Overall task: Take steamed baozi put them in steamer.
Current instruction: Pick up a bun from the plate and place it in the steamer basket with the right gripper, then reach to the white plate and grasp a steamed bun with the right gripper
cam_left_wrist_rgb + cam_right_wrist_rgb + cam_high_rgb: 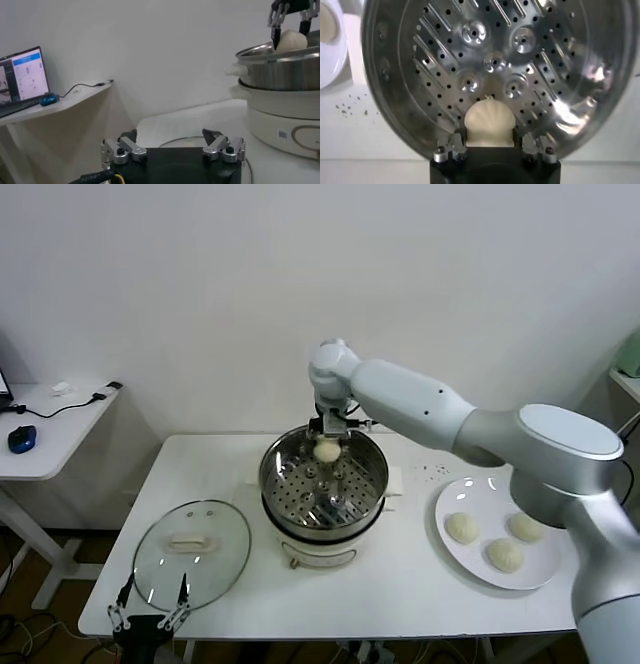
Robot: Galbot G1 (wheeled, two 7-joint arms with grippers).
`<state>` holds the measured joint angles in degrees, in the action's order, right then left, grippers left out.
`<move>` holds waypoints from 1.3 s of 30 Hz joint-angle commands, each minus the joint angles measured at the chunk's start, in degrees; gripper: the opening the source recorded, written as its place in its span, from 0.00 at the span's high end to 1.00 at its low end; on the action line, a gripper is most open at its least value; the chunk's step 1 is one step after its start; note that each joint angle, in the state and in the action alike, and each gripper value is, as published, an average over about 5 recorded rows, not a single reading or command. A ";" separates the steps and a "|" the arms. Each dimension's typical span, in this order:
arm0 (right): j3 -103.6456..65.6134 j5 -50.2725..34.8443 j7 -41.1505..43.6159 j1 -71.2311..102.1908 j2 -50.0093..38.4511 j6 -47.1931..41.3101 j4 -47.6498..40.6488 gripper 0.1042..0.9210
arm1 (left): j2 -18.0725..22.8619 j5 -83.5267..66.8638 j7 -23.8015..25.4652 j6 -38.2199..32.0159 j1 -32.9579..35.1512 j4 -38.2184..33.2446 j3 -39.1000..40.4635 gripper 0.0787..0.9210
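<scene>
Right gripper [327,446] is clamped on one baozi [326,451] over the steamer's [283,466] far side. Left gripper [149,612] sits spread open, near-left, by the glass lid [192,553].

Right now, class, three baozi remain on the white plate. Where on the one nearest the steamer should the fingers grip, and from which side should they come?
Grip the baozi nearest the steamer across its rounded middle, coming straight down from above. It sits as a low dome on the flat plate, with a gap between it and the other buns, so the fingers can probably drop either side. The right gripper is shut on a bun the same way over the steamer.
</scene>
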<state>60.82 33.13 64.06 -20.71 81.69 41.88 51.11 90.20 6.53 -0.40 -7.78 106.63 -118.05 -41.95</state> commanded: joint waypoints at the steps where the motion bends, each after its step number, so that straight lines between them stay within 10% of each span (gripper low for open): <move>1: 0.06 1.25 -0.42 2.16 1.60 1.11 -2.84 0.39 | -0.06 -0.05 0.07 0.09 0.13 0.20 0.03 0.12; 13: -0.87 0.18 -0.69 1.71 1.49 1.43 -3.24 0.15 | -0.19 0.00 -0.07 -0.10 0.22 0.40 0.05 0.12; 24: -0.68 -13.67 3.86 -7.19 -8.95 -2.14 9.48 0.12 | -0.34 0.12 0.30 -0.44 0.86 0.38 0.50 0.12; 39: 24.65 -64.13 -6.95 -25.61 -41.94 -53.65 23.07 0.12 | -0.90 -2.45 -0.01 -0.61 0.90 -0.50 -0.80 0.12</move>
<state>76.51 -9.94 60.32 -40.27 53.59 9.83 68.35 89.29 4.94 -0.47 -8.44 107.52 -118.47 -42.29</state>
